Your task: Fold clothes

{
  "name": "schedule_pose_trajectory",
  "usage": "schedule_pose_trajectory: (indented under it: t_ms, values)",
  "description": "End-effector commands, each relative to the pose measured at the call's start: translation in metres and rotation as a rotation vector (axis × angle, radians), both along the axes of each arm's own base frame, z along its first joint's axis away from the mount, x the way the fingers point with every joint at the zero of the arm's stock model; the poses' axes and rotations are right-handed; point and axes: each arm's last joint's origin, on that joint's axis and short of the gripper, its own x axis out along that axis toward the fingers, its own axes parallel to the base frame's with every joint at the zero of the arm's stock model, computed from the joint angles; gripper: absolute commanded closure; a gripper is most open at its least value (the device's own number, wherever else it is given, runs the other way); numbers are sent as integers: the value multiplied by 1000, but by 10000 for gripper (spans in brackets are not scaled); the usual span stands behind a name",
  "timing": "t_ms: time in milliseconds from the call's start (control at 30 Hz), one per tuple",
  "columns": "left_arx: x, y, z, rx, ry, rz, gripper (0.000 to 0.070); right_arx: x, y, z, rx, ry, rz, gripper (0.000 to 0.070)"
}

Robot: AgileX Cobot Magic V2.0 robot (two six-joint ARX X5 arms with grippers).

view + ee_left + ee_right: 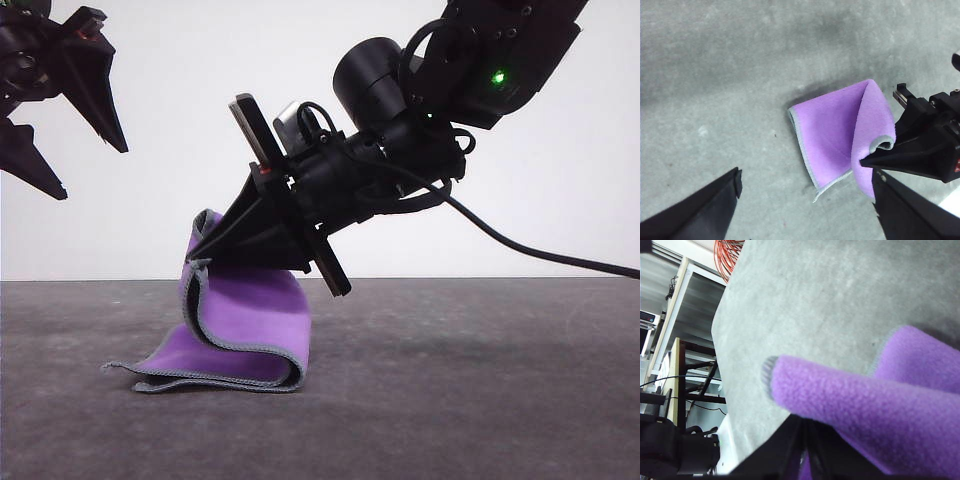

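Observation:
The clothes (245,320) are one purple cloth with grey stitched edging, partly folded over on the grey table (450,380). My right gripper (205,245) is shut on the cloth's upper edge and holds it lifted, while the lower part lies on the table. From the left wrist, the cloth (832,135) curls over with the right gripper (867,161) pinching its rolled edge. The right wrist view has the cloth (865,405) draped over the shut fingers (790,450). My left gripper (90,170) hangs open high at the left, clear of the cloth; its fingers (705,210) are wide apart.
A black cable (540,255) trails from the right arm to the right, above the table. Past the table's edge stand metal shelving (690,320) and orange cables (727,255). Bare grey table surface (715,75) surrounds the cloth.

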Motion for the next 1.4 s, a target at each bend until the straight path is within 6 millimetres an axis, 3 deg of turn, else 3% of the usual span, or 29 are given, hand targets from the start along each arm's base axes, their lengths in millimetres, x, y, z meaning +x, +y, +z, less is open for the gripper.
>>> schedule_pose_trajectory:
  t_ms: [0,67,100,300,433,633,867,1100,1367]
  values:
    - [3,-1,3,1,-12,-3,188,2,6,-1,10,-1,12,518]
    - [3,-1,3,1,-12,-4,188,1,7,0,23,-2,28,392]
    - [3,-1,3,1,-12,-4,188,1,7,0,25,-1,32,373]
    - [3,-1,3,2,-12,-5,188,1,6,1,24,-30,45,363]
    - [3,-1,3,3,-16,-10,188,3,-9,5,-34,-64,46,363]
    - [3,1,3,6,-23,-16,188,-2,-54,27,-336,-199,-60,363]
    - [4,4,3,7,-23,-5,188,-16,-117,74,-718,-381,-267,363]
    - [4,8,2,8,-24,4,189,-31,-181,109,-754,-414,-465,363]
    - [4,11,2,8,-24,14,189,-37,-227,119,-704,-375,-529,363]
